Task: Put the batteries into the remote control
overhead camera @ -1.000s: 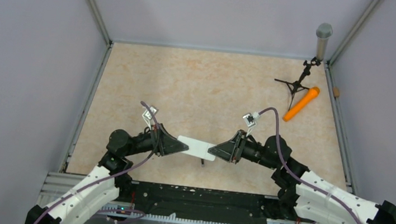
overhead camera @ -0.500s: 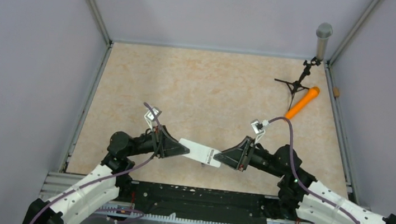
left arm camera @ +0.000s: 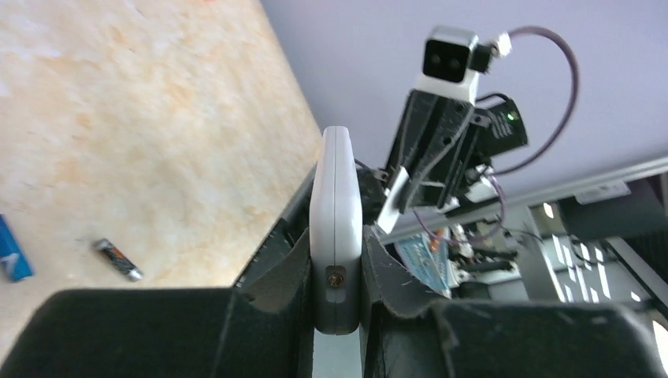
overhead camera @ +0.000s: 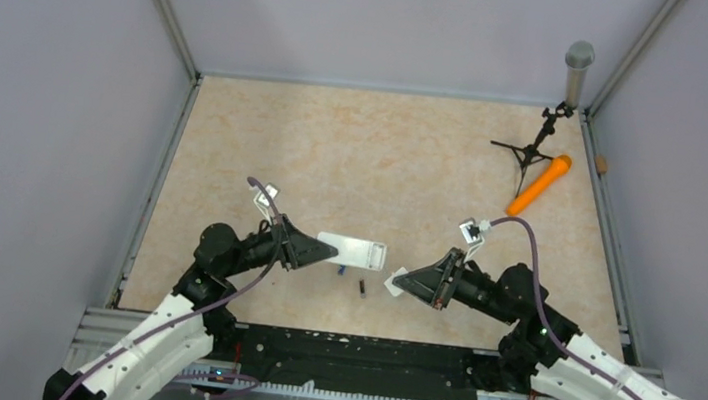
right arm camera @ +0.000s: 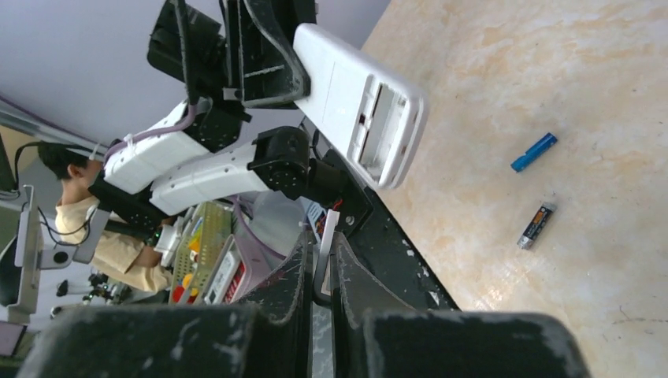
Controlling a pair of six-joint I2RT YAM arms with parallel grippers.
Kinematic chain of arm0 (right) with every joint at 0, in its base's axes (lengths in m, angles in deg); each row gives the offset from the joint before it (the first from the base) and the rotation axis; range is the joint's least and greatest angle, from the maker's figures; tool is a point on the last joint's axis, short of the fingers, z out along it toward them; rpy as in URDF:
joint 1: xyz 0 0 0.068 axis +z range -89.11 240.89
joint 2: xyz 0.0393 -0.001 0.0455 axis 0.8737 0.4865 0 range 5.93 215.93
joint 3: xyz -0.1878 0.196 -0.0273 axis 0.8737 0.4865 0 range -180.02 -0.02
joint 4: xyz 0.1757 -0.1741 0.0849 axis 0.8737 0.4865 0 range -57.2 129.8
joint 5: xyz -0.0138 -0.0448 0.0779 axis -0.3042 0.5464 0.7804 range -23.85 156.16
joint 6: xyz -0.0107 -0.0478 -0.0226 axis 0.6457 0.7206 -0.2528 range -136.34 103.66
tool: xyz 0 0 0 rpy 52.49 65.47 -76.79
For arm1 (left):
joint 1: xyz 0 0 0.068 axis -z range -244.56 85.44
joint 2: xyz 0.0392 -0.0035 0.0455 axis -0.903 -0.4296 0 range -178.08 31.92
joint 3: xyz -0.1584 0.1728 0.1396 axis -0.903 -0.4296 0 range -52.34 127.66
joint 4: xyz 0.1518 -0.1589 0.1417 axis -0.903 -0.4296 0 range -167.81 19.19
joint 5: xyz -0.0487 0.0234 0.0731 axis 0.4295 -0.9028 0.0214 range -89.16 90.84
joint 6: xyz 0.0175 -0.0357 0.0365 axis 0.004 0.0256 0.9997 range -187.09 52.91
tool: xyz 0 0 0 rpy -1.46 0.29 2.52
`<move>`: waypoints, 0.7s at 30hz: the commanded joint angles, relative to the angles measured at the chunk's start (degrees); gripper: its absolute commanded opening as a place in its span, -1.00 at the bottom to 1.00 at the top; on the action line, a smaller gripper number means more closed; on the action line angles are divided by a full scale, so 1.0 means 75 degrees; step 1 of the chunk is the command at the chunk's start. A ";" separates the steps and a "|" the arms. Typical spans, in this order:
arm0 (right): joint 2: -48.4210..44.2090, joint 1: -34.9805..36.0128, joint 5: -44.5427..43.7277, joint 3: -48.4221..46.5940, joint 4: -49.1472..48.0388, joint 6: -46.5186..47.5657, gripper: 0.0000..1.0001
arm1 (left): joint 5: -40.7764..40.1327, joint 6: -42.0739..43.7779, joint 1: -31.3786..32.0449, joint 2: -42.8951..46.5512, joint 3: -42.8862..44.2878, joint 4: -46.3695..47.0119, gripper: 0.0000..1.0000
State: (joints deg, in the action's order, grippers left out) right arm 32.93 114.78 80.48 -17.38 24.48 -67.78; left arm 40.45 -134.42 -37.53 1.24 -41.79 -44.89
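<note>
Low in the middle of the top view, the dark battery (overhead camera: 362,287) lies on the table (overhead camera: 356,150), its long side pointing up and down the picture. Just to its right is the right claw (overhead camera: 397,285), pinched tight on a small white battery lid (overhead camera: 389,287), so that claw is full. A bit higher and to the left lies the blue battery (overhead camera: 340,269), just under the remote control (overhead camera: 354,252). The left claw (overhead camera: 329,251) squeezes the remote control by its left end and holds it up in the air, its open battery hole facing the right claw. The dark battery is nearer the right claw, the blue one nearer the left. I think the right claw must put the lid down first, then reach left for the dark battery
</note>
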 commanded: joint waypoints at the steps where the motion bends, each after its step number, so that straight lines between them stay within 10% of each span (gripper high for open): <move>1: -0.0088 0.0051 -0.0497 -0.0533 0.0728 0.0355 -1.00 | -0.1156 0.1373 -0.0060 0.0427 0.0982 -0.2235 -1.00; 12: 0.1581 -0.0315 -0.1240 -0.1109 0.0990 0.0915 -1.00 | -0.1729 0.2086 -0.0072 0.0450 0.1383 -0.3275 -1.00; 21: 0.4256 -0.2439 0.1187 -0.1084 -0.0894 0.1246 -1.00 | -0.1930 0.2411 -0.0077 0.0513 0.1276 -0.3894 -1.00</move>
State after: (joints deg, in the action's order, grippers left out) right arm 57.74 102.08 79.67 -23.81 27.37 -60.43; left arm 27.01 -118.51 -37.88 4.67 -33.68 -73.46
